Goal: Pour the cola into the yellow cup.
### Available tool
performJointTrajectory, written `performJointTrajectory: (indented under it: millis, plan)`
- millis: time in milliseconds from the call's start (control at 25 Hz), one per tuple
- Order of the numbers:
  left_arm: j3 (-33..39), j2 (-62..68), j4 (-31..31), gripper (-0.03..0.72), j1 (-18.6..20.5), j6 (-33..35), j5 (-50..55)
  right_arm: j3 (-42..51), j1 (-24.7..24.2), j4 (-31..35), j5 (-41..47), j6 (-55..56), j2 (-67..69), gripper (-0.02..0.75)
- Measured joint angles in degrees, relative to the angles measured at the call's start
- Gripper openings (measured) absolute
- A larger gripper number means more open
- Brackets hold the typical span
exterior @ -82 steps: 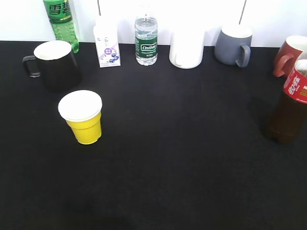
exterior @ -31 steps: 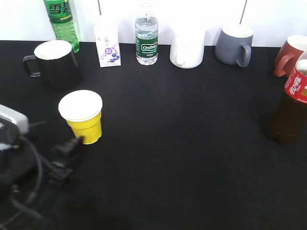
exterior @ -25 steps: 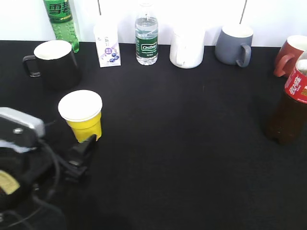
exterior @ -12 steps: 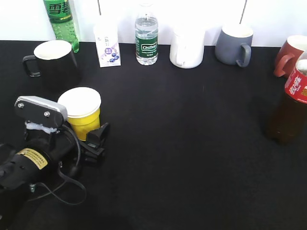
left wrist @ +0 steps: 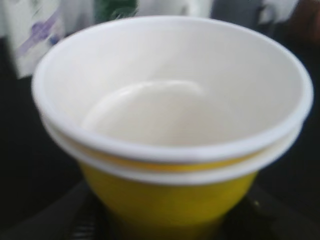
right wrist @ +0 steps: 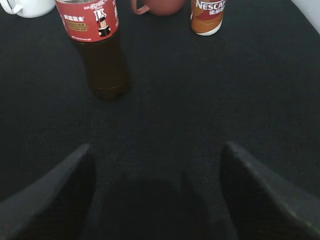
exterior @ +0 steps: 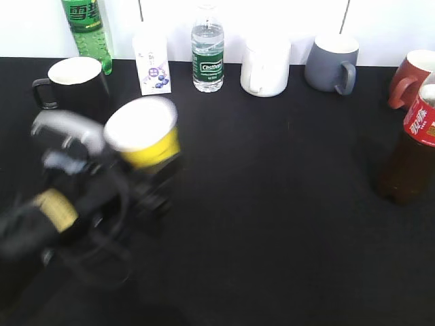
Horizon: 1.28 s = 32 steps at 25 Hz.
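The left gripper (exterior: 146,178) is clamped on the yellow cup (exterior: 144,140), which appears lifted off the black counter (exterior: 272,204) and tipped slightly, though that part of the exterior view is blurred with motion. In the left wrist view the cup (left wrist: 170,145) fills the frame, and its white inside is dry and empty. The cola (exterior: 412,153) stands upright at the far right edge of the counter, well apart from the cup, partly full and untouched. The right gripper (right wrist: 155,195) hangs spread wide and empty, short of the bottle (right wrist: 97,47), with bare counter between. So only the cup is in hand; taking up the cola, opening it if capped, and pouring all remain, by this reading.
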Motion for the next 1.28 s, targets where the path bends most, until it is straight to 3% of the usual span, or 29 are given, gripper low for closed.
performJointTrajectory:
  millis: [120, 280, 600, 840, 920, 1120, 1280]
  plan:
    - [-12.1, -5.0, 11.5, 0.454, 0.0, -2.9, 18.9, 0.0, 0.0, 0.0, 0.0, 0.0, 0.0, 0.584]
    - [-24.2, -5.7, 17.6, 0.453, 0.0, -5.0, 28.1, 0.0, 0.0, 0.0, 0.0, 0.0, 0.0, 0.584]
    - [-25.0, -5.9, 19.6, 0.449, 0.0, -5.3, 29.4, -0.4, 0.0, 0.0, -0.7, -0.8, 0.0, 0.584]
    - [-25.0, -5.9, 19.6, 0.449, 0.0, -5.3, 29.4, -0.8, 0.0, -1.1, -40.6, -4.1, 17.5, 0.584]
    - [-25.0, -5.9, 19.6, 0.449, 0.0, -5.3, 29.4, 3.7, 0.0, 0.0, -55.6, -4.1, 23.5, 0.584]
    - [-25.0, -5.9, 19.6, 0.449, 0.0, -5.4, 29.4, 17.8, 0.0, 0.0, -72.6, -4.0, 24.8, 0.584]
    - [-25.0, -5.9, 19.6, 0.448, 0.0, -5.4, 29.3, 18.8, 0.0, 0.0, -70.1, -1.8, 30.7, 0.584]
